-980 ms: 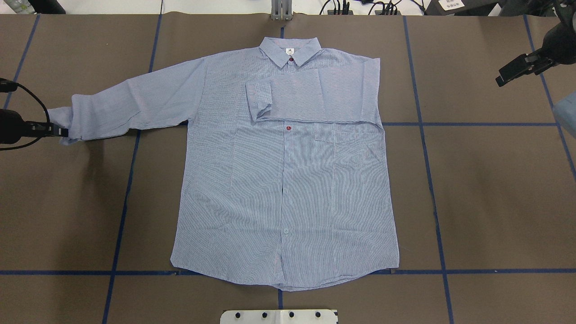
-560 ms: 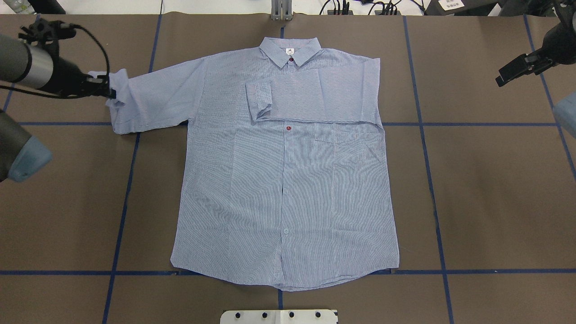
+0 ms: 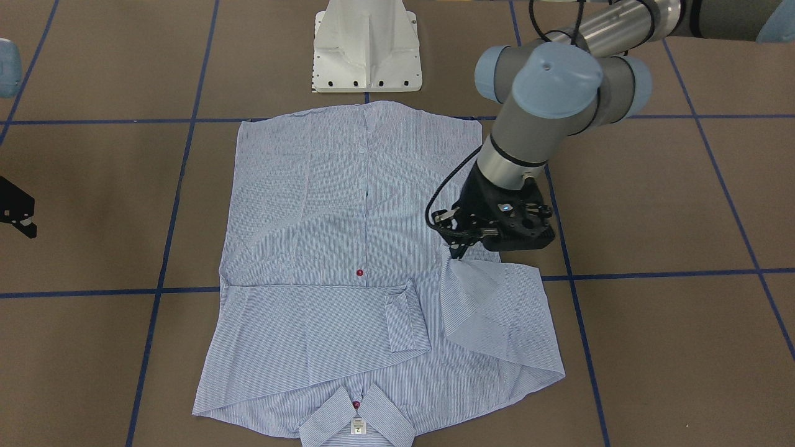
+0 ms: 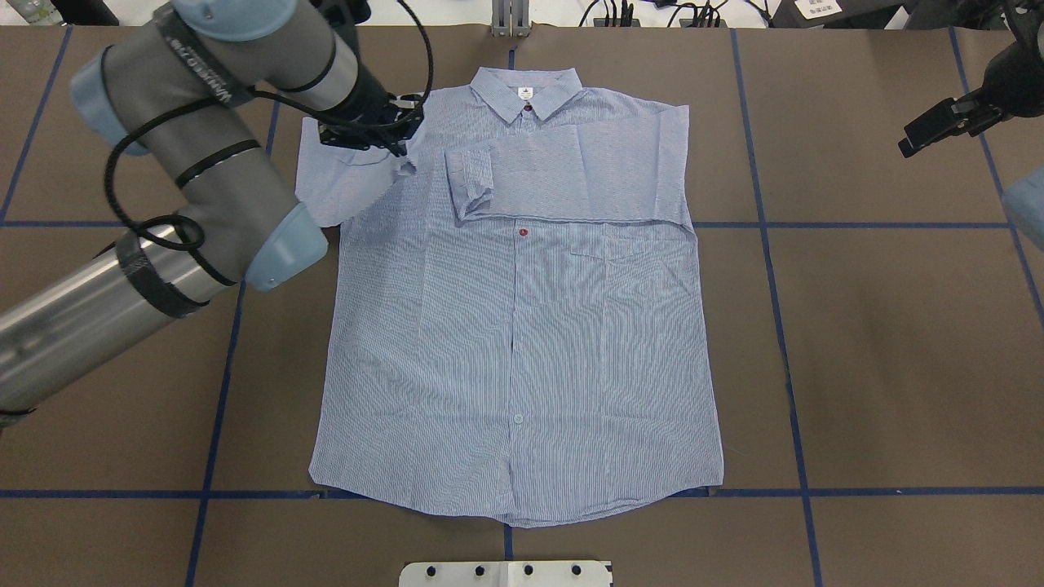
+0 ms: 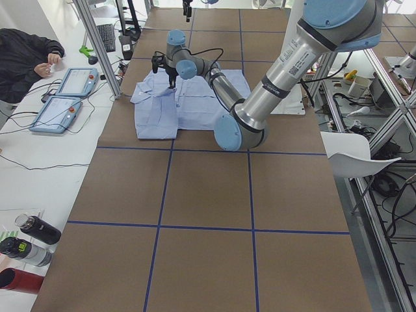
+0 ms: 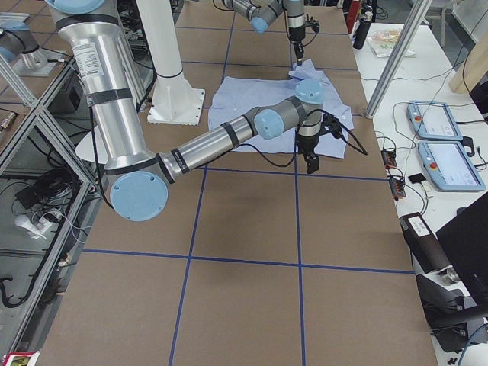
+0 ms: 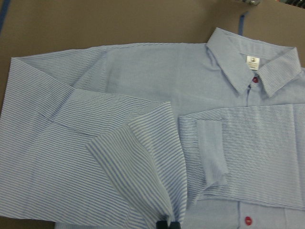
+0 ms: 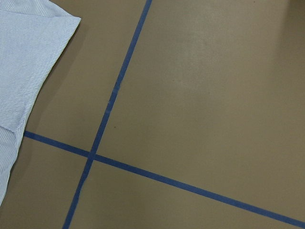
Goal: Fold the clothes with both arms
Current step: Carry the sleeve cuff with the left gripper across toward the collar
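The clothes are one light-blue striped shirt (image 4: 522,342), lying front up on the brown table with its collar (image 4: 526,90) at the far side. One sleeve (image 4: 563,175) lies folded across the chest. My left gripper (image 4: 397,148) is shut on the cuff of the other sleeve (image 3: 497,310) and holds it lifted over the shoulder area, doubled back on itself. The left wrist view shows the striped cuff (image 7: 143,176) pinched at the fingertips (image 7: 162,225). My right gripper (image 4: 913,140) hangs open and holds nothing, off the shirt at the far right, over bare table (image 8: 200,95).
The white base pedestal (image 3: 366,49) stands just beyond the shirt's hem. Blue tape lines (image 4: 775,224) grid the table. A metal post (image 4: 510,20) stands at the far edge. A seated person (image 5: 26,52), two tablets (image 5: 62,97) and bottles (image 5: 29,244) are alongside.
My left gripper has carried the sleeve cuff from the table's left side up and right, over the shirt's shoulder, and the sleeve has doubled back. The right arm has not moved.
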